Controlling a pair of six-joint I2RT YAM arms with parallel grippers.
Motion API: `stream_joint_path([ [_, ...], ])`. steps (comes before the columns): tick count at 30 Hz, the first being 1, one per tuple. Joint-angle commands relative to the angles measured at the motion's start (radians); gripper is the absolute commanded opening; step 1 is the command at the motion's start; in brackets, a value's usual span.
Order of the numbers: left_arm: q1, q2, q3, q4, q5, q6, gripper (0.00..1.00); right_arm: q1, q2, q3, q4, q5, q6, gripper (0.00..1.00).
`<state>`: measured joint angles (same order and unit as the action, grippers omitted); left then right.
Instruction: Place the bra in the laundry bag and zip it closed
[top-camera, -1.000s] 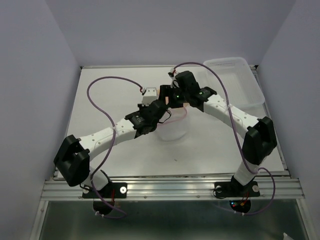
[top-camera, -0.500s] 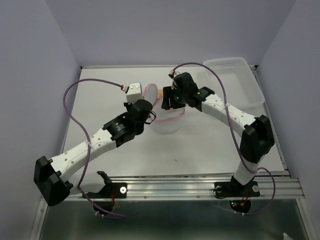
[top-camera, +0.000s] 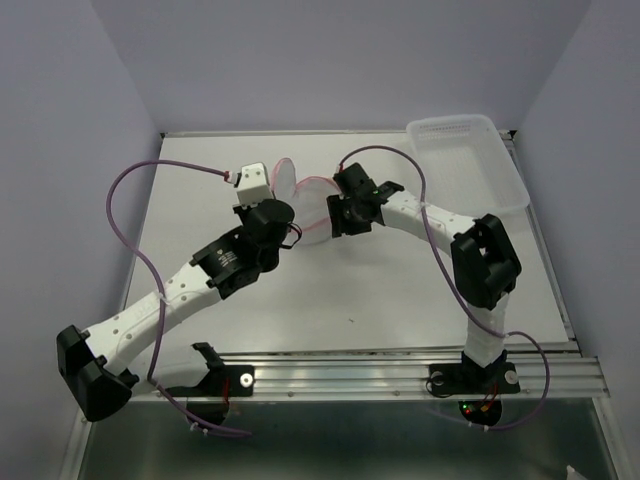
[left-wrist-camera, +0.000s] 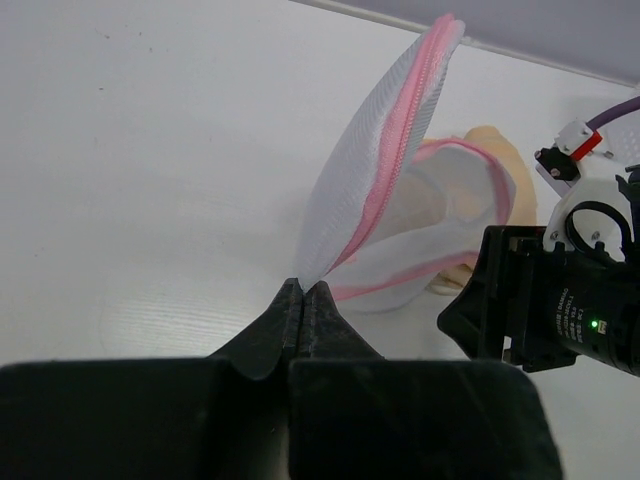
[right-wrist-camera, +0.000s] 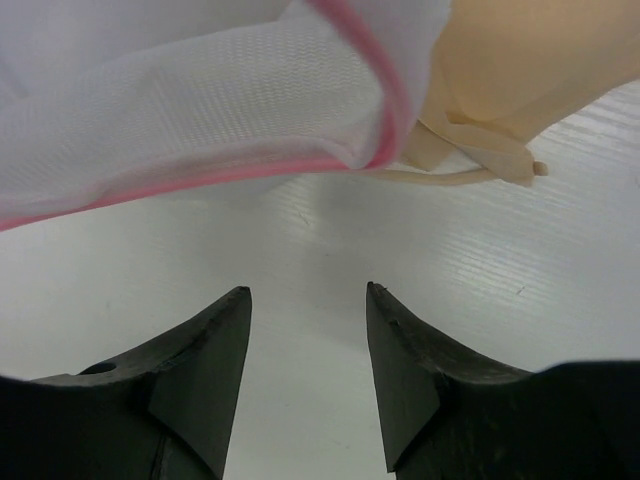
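Note:
The laundry bag (left-wrist-camera: 420, 215), white mesh with a pink zipper rim, hangs open from my left gripper, its lid flap (left-wrist-camera: 390, 150) standing upright. The peach bra (left-wrist-camera: 497, 165) sits partly inside it and bulges out at the far side. My left gripper (left-wrist-camera: 303, 287) is shut on the bag's near mesh edge, where flap and body meet. My right gripper (right-wrist-camera: 306, 290) is open and empty, low over the table just in front of the bag (right-wrist-camera: 200, 110), with the bra (right-wrist-camera: 520, 70) and its strap hanging out at the upper right. In the top view both grippers flank the bag (top-camera: 308, 205).
A clear-white rectangular plastic basket tray (top-camera: 470, 160) stands at the back right of the table. The right gripper's black body (left-wrist-camera: 560, 300) is close beside the bag on its right. Purple cables loop above both arms.
The left arm has stretched out to the back left, dragging the bag away from the table's middle. The right gripper has come down low to the table.

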<state>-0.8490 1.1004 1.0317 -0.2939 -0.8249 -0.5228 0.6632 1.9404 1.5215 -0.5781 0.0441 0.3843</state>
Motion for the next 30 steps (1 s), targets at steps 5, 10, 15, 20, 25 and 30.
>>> stream_joint_path([
  [5, 0.002, 0.012, 0.099, -0.123, -0.056, -0.157, 0.0, 0.009, -0.109, -0.09, 0.161, -0.035, 0.167, 0.65],
  [10, 0.004, 0.059, 0.129, -0.26, -0.023, -0.328, 0.0, 0.009, -0.143, -0.193, 0.381, -0.11, 0.353, 0.68],
  [15, 0.008, 0.085, 0.142, -0.332, 0.03, -0.434, 0.0, 0.009, -0.084, -0.216, 0.55, -0.142, 0.505, 0.68],
  [20, 0.007, 0.064, 0.125, -0.34, 0.078, -0.485, 0.0, 0.009, 0.014, -0.14, 0.558, -0.131, 0.55, 0.69],
  [25, 0.007, 0.007, 0.08, -0.295, 0.113, -0.511, 0.0, 0.009, 0.1, -0.09, 0.56, -0.147, 0.561, 0.68],
  [30, 0.007, -0.005, 0.079, -0.315, 0.098, -0.519, 0.0, 0.009, 0.124, -0.064, 0.56, -0.131, 0.542, 0.48],
])
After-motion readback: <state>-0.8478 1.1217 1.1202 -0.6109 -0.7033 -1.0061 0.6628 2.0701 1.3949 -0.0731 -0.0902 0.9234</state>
